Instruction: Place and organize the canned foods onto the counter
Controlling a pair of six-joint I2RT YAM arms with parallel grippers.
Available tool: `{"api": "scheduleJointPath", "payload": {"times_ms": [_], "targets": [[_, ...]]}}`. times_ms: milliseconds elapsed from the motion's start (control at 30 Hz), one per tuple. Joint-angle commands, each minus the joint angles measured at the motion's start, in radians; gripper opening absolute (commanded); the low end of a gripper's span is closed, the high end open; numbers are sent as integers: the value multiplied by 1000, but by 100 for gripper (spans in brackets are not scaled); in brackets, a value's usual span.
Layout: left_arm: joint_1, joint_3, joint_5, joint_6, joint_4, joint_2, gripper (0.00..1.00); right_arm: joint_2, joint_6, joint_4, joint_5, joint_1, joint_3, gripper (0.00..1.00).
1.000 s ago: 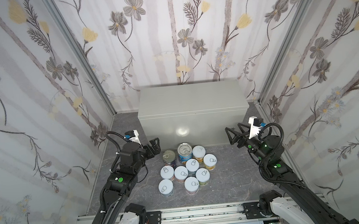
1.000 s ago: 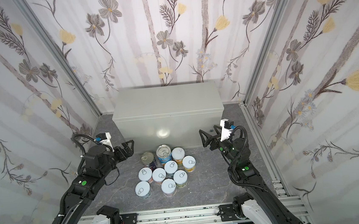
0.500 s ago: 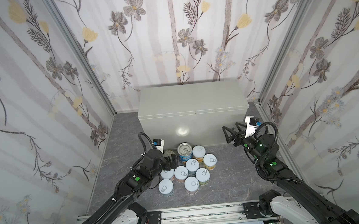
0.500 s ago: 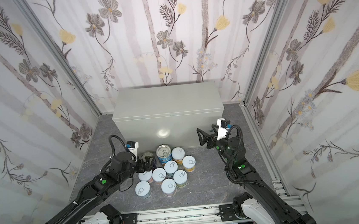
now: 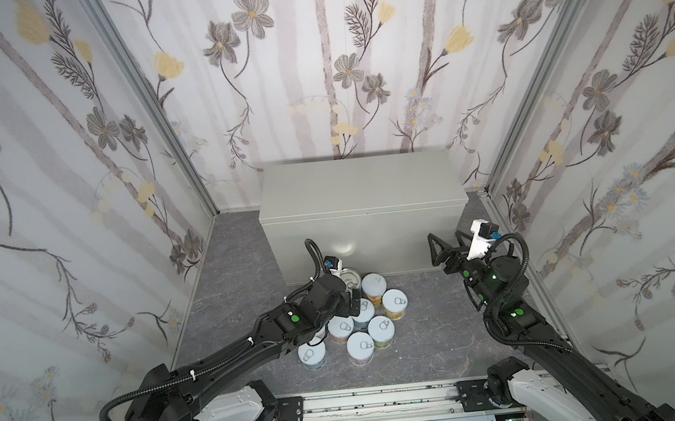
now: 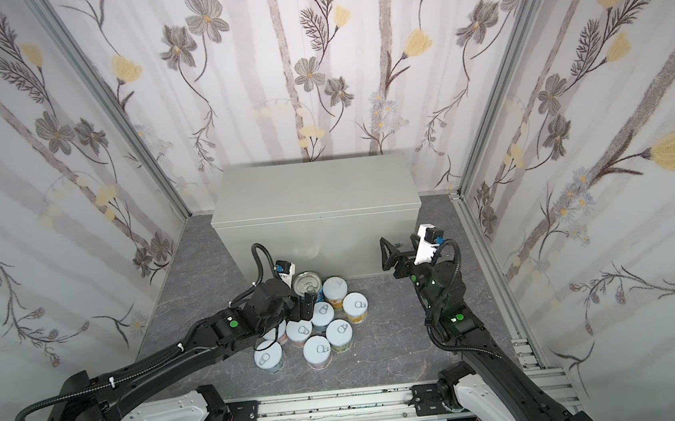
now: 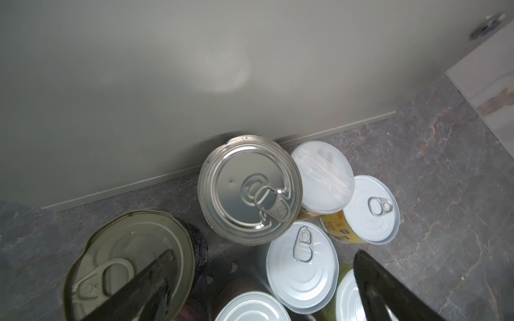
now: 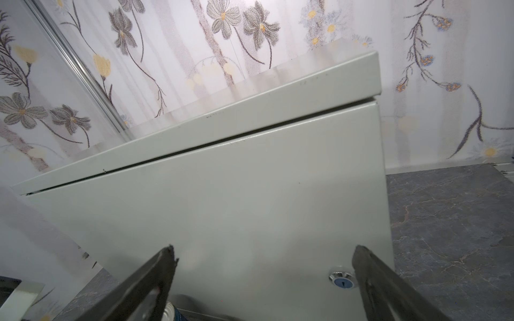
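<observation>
Grey box worktop [image 5: 360, 184] against back wall. All cans [image 5: 380, 327] down on the dark floor [image 5: 241, 278], upright, bunched just in front of the worktop. Left arm [image 5: 231, 354] stretched over the bunch. Left fingers [image 7: 150, 283] spread wide, nothing gripped. One finger sits over the dull-lidded can [image 7: 125, 244], contact hard to tell. Shiny steel-lidded can [image 7: 250, 189] just beside worktop front. Right fingers [image 8: 383, 289] spread wide, empty, facing worktop front near the small lock [image 8: 342, 280], well apart from the cans.
</observation>
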Motion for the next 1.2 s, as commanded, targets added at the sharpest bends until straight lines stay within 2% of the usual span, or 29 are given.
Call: {"api": "scheduleJointPath", "payload": {"times_ms": [0, 133, 300, 567, 833, 1167], "targets": [[-43, 15, -160, -145, 30, 25, 100, -17, -19, -18, 53, 1, -9, 100], [-75, 40, -177, -190, 15, 82, 100, -41, -29, -30, 79, 1, -24, 100], [-77, 56, -119, -207, 4, 149, 100, -57, -33, -23, 100, 1, -40, 100], [-77, 82, -160, -242, -19, 249, 100, -49, -27, -19, 102, 1, -40, 100], [-70, 76, -329, -256, 30, 316, 95, -51, -26, -32, 116, 1, -44, 100], [-28, 61, -370, -224, 100, 351, 94, -53, -27, -37, 130, 1, -42, 100]]}}
